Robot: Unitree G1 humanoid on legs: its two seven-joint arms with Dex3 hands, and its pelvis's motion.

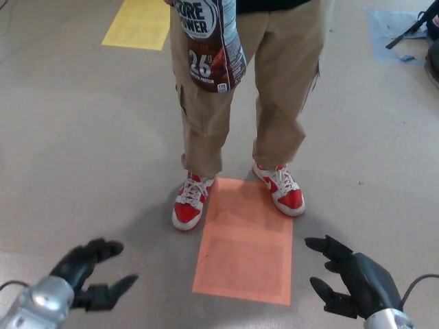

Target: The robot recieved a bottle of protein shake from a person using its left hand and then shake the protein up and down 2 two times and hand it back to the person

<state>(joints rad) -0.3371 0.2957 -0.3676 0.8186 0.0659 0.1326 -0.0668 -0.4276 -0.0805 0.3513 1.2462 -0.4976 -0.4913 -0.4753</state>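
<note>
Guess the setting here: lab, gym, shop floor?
Probably an indoor lab or test space: bare grey floor marked with an orange rectangle, a yellow one and a blue patch, with dark gear at the top right edge.

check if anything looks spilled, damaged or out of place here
Nothing stands out. The brown protein shake bottle hangs upright in front of the person's tan trousers, intact, with no spill on the grey floor. The left hand and right hand are low, open and empty.
</note>
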